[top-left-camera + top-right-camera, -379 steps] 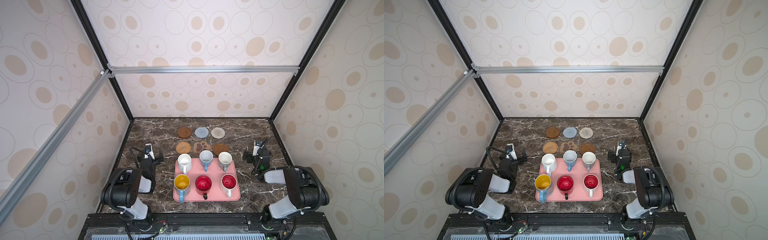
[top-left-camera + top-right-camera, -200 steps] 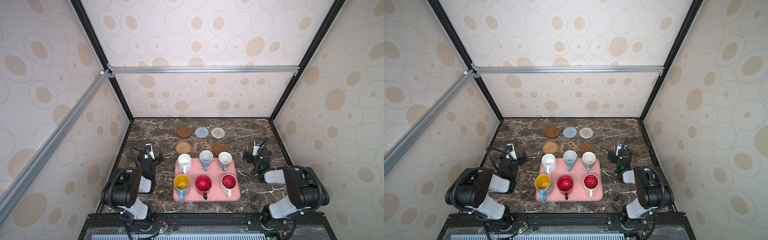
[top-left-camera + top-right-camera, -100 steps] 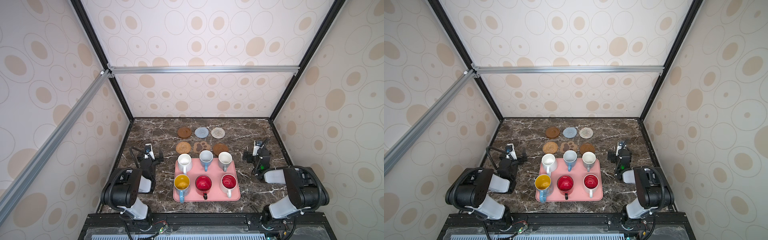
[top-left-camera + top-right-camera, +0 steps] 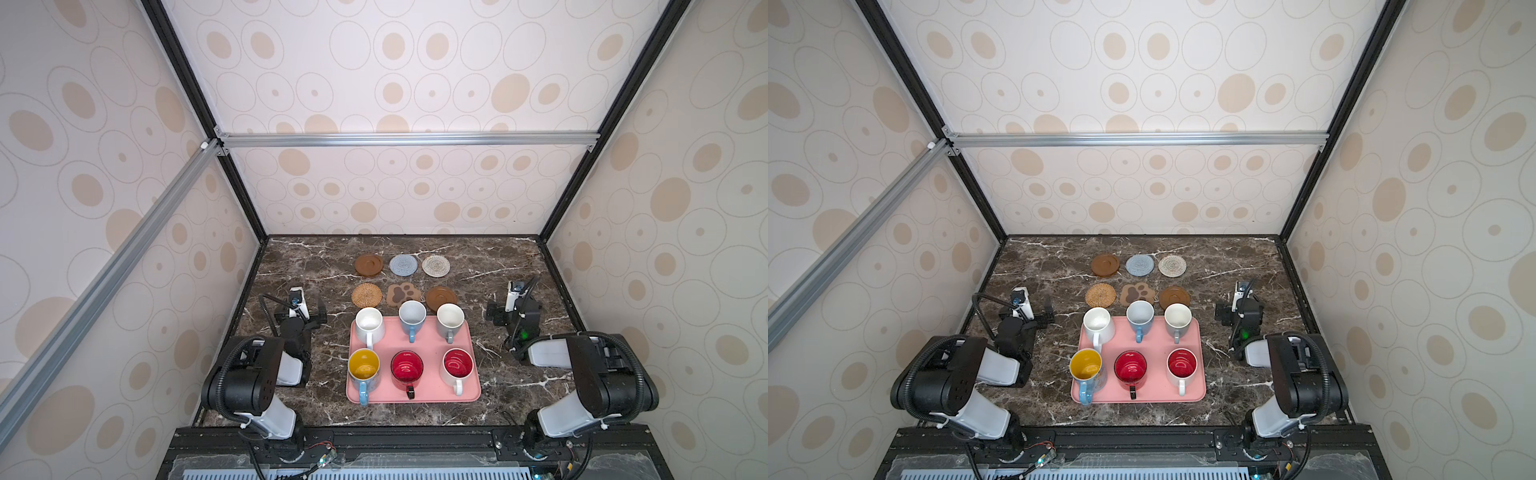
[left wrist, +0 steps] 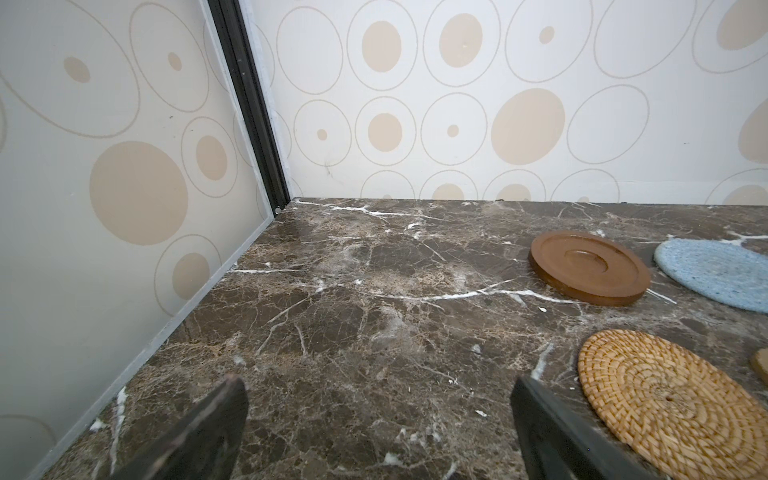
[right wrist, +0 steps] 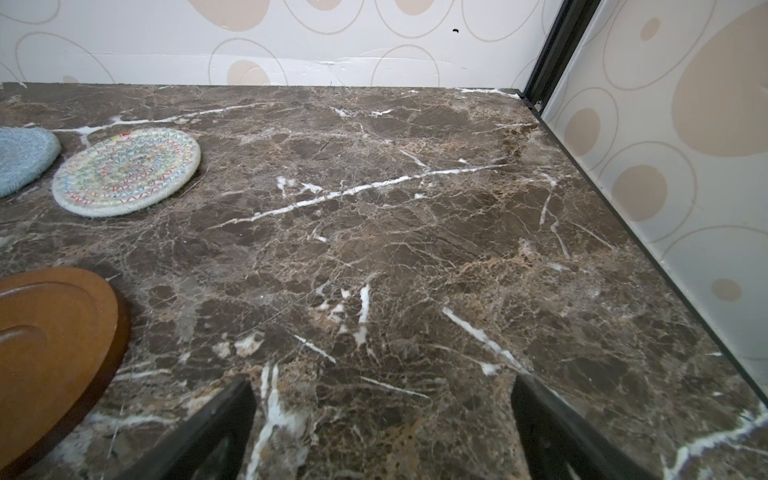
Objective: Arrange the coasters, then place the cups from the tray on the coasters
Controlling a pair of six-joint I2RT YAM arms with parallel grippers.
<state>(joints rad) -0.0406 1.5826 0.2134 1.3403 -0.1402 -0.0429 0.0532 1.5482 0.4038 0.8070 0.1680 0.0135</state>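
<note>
Six coasters lie in two rows behind the tray: a brown disc (image 4: 368, 264), a blue-grey one (image 4: 403, 264) and a cream one (image 4: 436, 265) at the back, then rattan (image 4: 367, 295), paw-shaped (image 4: 402, 294) and a second brown disc (image 4: 441, 297). The pink tray (image 4: 415, 397) holds six cups, among them a white one (image 4: 369, 323), a light blue one (image 4: 412, 313) and a red one (image 4: 407, 368). My left gripper (image 5: 378, 384) rests low on the marble left of the tray, open and empty. My right gripper (image 6: 382, 384) does the same on the right.
The dark marble table (image 4: 478, 253) is boxed in by patterned walls at the back and both sides. Bare marble lies ahead of each gripper. Both arm bases sit at the front corners. The rattan coaster (image 5: 665, 399) lies close beside my left fingers.
</note>
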